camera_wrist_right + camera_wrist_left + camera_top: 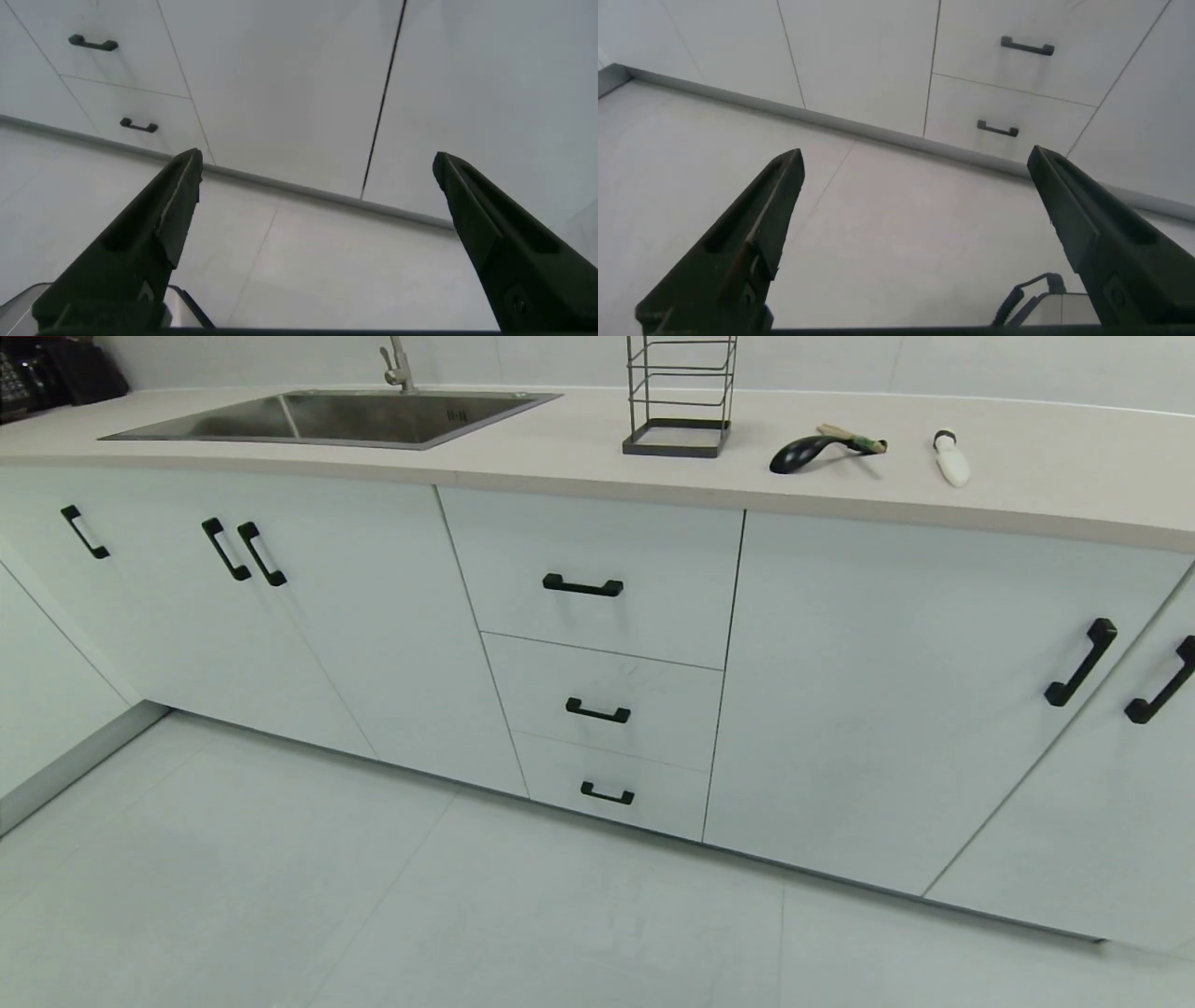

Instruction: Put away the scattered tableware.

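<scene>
The floor (373,915) and the cabinets (868,709) are the biggest things before us. Above them runs the table (1074,476), with the sink (355,415) let into it at our left. Three drawers (635,616) stand shut below the wire rack (680,401), which stands at mid-table, likely as the home for the tableware. Our left tool (915,159) and right tool (316,159) are held higher than the table top, facing the cabinet fronts, both spread wide and holding nothing. We judge that no pick has begun. The spoon (805,453) lies on the table just right of the rack, with a wood-handled piece (854,439) touching its handle. A white piece (952,459) lies apart, farther right.
</scene>
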Controlling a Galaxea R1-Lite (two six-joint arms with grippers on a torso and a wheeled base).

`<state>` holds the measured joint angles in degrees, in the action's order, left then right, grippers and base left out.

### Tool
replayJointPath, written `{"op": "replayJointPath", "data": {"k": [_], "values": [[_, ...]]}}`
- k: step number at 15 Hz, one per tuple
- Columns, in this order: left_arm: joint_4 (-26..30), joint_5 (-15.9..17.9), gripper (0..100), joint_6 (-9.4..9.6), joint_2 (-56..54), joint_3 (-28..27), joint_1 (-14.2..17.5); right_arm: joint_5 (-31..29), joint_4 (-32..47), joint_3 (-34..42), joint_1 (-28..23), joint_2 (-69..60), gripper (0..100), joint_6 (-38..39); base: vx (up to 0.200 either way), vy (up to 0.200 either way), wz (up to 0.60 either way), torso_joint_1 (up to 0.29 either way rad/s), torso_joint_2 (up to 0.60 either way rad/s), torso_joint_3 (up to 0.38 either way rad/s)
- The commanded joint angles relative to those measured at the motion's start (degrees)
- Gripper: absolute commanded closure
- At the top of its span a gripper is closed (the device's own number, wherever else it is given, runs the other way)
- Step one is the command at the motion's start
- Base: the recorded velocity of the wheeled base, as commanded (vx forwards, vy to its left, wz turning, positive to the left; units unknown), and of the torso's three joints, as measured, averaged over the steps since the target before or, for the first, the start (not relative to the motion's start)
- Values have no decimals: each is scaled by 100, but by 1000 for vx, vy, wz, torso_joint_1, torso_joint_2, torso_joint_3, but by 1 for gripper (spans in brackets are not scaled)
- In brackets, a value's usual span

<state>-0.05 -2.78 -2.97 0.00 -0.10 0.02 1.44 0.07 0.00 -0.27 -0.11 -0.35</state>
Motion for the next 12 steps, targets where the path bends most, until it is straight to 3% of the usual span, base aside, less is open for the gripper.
{"op": "replayJointPath", "data": {"k": [1,7,12], "values": [[-4,-3,0,-1,0,1,6,-3,1,0,0,11,0,9,200,0,0,12,-2,-7],[-4,-3,0,-1,0,1,6,-21,1,0,0,11,0,27,200,0,0,2,2,2],[-4,-3,0,7,0,1,6,-21,1,0,0,11,0,18,0,0,0,0,0,0]]}}
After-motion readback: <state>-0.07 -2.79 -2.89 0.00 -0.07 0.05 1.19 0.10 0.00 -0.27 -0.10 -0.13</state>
